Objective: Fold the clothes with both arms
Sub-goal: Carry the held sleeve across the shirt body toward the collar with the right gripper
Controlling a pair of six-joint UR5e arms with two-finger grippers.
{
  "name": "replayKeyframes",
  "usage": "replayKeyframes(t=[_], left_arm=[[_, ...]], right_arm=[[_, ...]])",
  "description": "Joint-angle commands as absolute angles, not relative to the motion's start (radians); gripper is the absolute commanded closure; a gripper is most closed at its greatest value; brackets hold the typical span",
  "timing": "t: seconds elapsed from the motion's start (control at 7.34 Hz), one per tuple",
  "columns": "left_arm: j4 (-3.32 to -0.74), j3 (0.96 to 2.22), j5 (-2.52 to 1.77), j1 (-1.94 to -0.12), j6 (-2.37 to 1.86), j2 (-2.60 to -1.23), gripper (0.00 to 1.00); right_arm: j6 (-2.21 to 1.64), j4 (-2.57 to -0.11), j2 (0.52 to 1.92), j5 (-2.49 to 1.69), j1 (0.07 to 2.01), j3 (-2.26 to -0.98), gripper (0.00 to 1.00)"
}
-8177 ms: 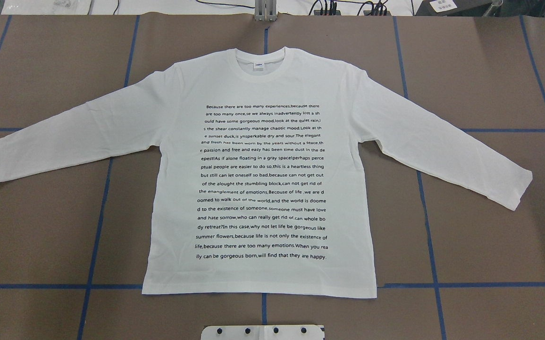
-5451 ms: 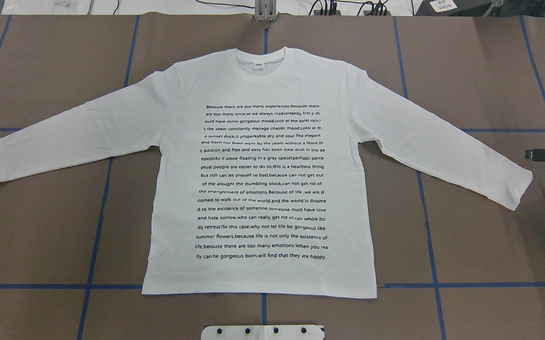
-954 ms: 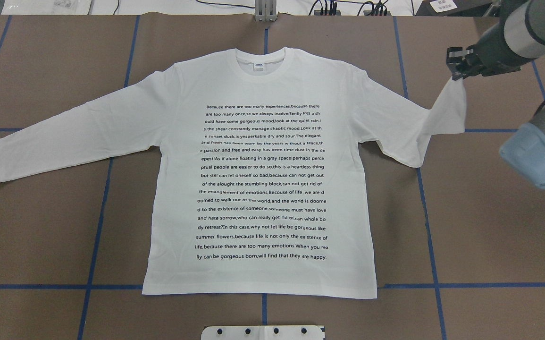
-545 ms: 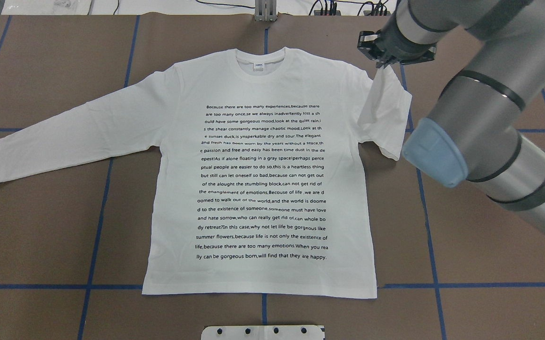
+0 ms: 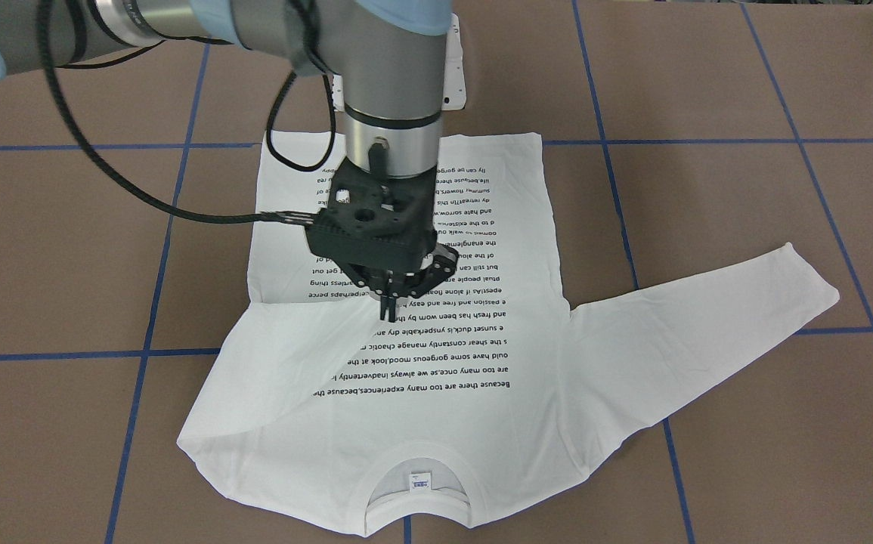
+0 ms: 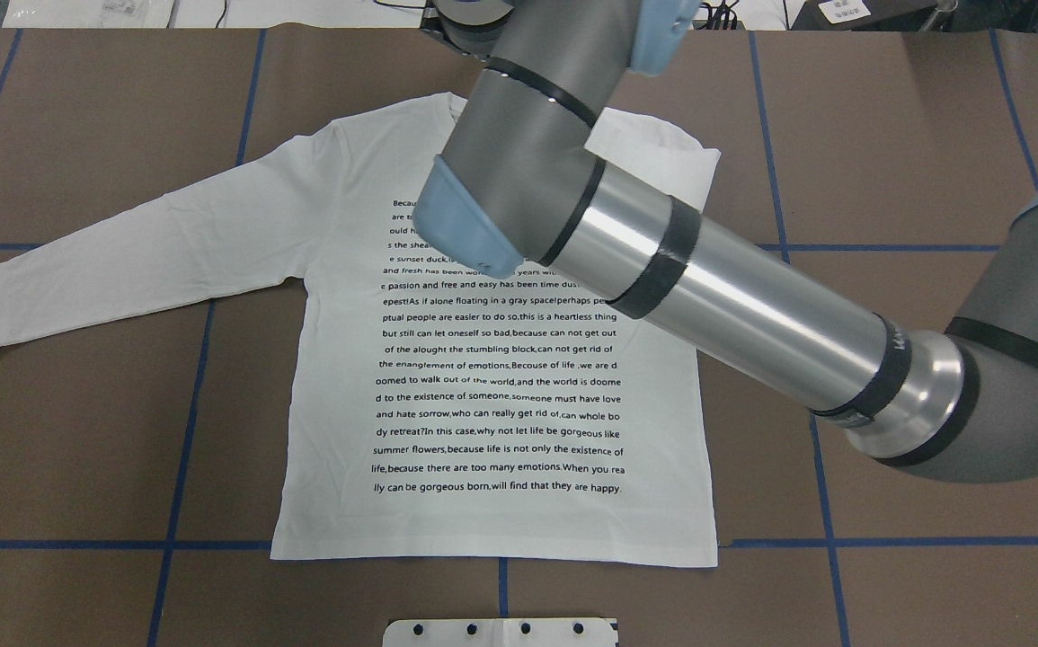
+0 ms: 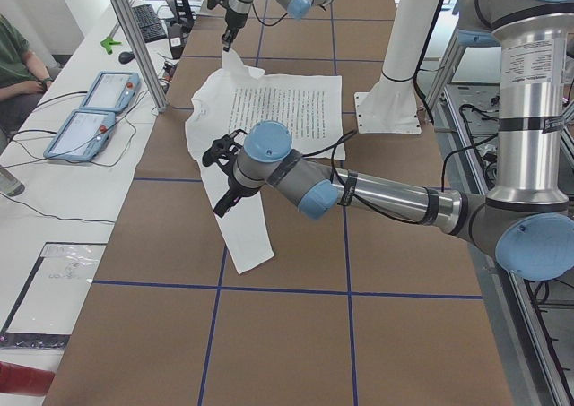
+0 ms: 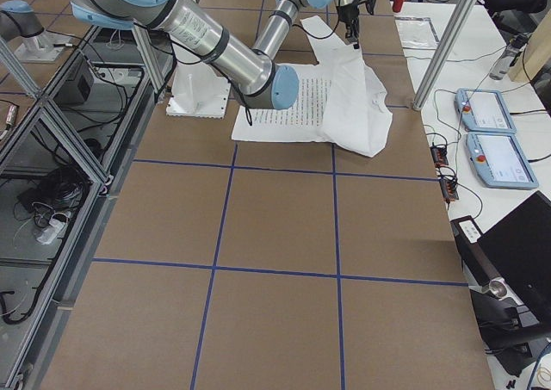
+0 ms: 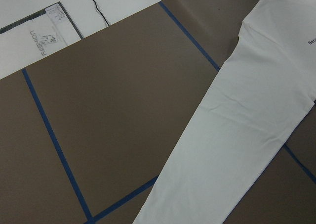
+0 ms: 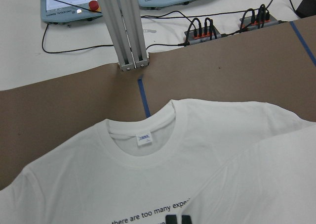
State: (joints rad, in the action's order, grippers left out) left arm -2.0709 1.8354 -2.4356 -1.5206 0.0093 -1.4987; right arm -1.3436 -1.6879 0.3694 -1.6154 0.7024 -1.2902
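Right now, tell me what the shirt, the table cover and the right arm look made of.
The shirt: soft white knit, probably cotton, matte; it drapes and creases, with a ribbed collar. The table cover: brown matte sheet, perhaps paper or card; seams show, marked with blue tape. The right arm: smooth silvery metal, likely aluminium, by its bright streaked sheen; its light-blue cap looks like plastic.

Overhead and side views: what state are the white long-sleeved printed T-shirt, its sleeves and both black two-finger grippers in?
white long-sleeved T-shirt: flat, print side up.
right sleeve: folded across the chest, cuff pinched and lifted.
left sleeve: spread out flat, unfolded.
black right gripper: shut on right sleeve.
black left gripper: over left sleeve, open or shut unclear.
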Motion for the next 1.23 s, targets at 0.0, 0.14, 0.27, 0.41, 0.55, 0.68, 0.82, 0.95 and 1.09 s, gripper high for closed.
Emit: replayKeyframes(t=[0.0,0.14,0.27,0.41,0.55,0.68,0.82,0.95,1.09], left_arm=[[-2.071,1.829,-2.434,-1.520,0.009,-1.496,0.00],[-2.071,1.829,-2.434,-1.520,0.009,-1.493,0.00],[-2.071,1.829,-2.434,-1.520,0.009,-1.493,0.00],[-2.071,1.829,-2.434,-1.520,0.009,-1.493,0.00],[-2.071,1.829,-2.434,-1.520,0.008,-1.493,0.00],[-2.071,1.829,-2.434,-1.520,0.008,-1.493,0.00],[-2.071,1.829,-2.434,-1.522,0.008,-1.493,0.00],[-2.071,1.829,-2.434,-1.522,0.008,-1.493,0.00],[-2.071,1.829,-2.434,-1.520,0.008,-1.493,0.00]], right_arm=[[-1.420,-1.423,0.311,-1.411,0.551,-1.033,1.00],[-1.422,-1.414,0.310,-1.395,0.514,-1.023,1.00],[-1.427,-1.411,0.307,-1.390,0.496,-1.020,1.00],[-1.427,-1.407,0.307,-1.388,0.483,-1.017,1.00],[-1.433,-1.401,0.287,-1.390,0.480,-1.008,1.00],[-1.504,-1.401,0.266,-1.391,0.482,-0.993,0.53],[-1.509,-1.401,0.250,-1.390,0.483,-0.991,0.06],[-1.509,-1.401,0.242,-1.390,0.497,-0.989,0.01],[-1.514,-1.401,0.241,-1.394,0.517,-0.988,0.01]])
